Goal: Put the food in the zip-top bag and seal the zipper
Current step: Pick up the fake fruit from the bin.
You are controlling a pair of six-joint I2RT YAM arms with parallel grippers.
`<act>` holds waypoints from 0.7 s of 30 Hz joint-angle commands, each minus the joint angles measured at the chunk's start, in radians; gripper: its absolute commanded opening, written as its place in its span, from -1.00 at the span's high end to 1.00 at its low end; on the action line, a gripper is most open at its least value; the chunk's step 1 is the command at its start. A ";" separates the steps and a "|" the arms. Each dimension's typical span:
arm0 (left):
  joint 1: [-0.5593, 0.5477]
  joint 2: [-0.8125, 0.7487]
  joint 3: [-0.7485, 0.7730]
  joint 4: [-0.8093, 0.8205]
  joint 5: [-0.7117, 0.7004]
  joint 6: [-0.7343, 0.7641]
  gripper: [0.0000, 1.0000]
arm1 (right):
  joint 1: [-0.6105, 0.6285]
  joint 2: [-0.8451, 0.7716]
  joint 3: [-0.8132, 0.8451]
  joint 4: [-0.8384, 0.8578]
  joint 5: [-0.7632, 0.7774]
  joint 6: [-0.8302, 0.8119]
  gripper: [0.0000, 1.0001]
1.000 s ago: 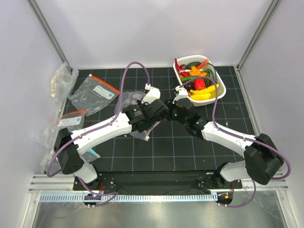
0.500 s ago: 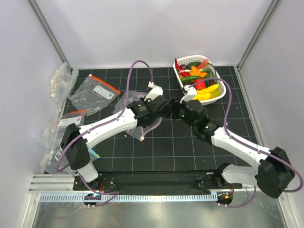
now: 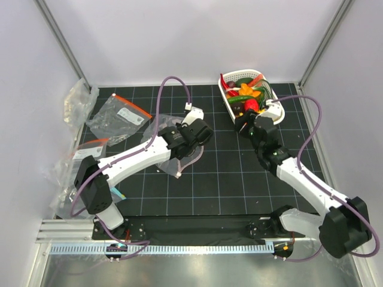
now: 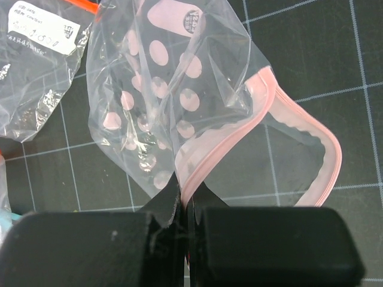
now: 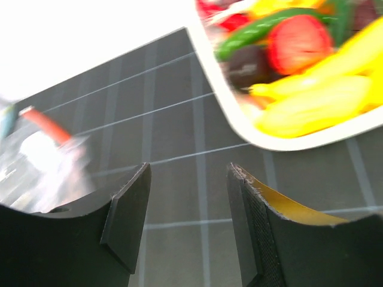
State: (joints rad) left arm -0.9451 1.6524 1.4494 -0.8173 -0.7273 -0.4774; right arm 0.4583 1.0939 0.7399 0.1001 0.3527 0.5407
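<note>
Left end effector [image 4: 185,206] clenched on the zip-top bag [image 4: 161,89], at the mouth's edge. Floppy, slick film, so keep your hold on the stiffer pink zipper [image 4: 251,128]. Right end effector [image 5: 188,197] released. Toy bananas [image 5: 311,104] at 1 o'clock in the white basket [image 5: 236,116] — light, glossy — pinch mid-body.

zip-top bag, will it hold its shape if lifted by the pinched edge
Probably floppy: the zip-top bag is creased and folded where the left gripper pinches it. The zipper bows in a loop, so the mouth likely sags. Thin clear film looks light.
</note>
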 commanded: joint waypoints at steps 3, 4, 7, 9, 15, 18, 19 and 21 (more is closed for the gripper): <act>-0.003 -0.063 -0.017 0.049 0.015 0.003 1.00 | -0.107 0.165 0.162 -0.056 0.094 0.050 -0.23; -0.003 -0.062 -0.018 0.052 0.019 0.002 1.00 | -0.142 0.188 0.176 -0.051 0.094 0.053 -0.26; -0.003 -0.052 -0.015 0.049 0.028 0.003 1.00 | -0.200 0.279 0.220 -0.023 0.088 0.070 -0.34; -0.004 -0.048 -0.011 0.049 0.037 0.002 1.00 | -0.251 0.337 0.269 -0.025 0.094 0.073 -0.39; -0.011 -0.051 -0.006 0.043 0.049 0.005 1.00 | -0.309 0.518 0.401 -0.051 0.176 0.085 -0.61; -0.020 -0.051 -0.001 0.032 0.036 0.003 0.99 | -0.325 0.578 0.458 -0.080 0.225 0.094 -0.63; -0.023 -0.052 -0.001 0.029 0.019 0.003 1.00 | -0.328 0.610 0.463 -0.063 0.226 0.084 -0.62; -0.034 -0.054 0.002 0.023 0.008 0.000 1.00 | -0.333 0.638 0.481 -0.034 0.241 0.062 -0.63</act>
State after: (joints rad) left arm -0.9623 1.6260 1.4345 -0.8024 -0.6872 -0.4778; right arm 0.1337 1.7077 1.1683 0.0284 0.5159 0.6079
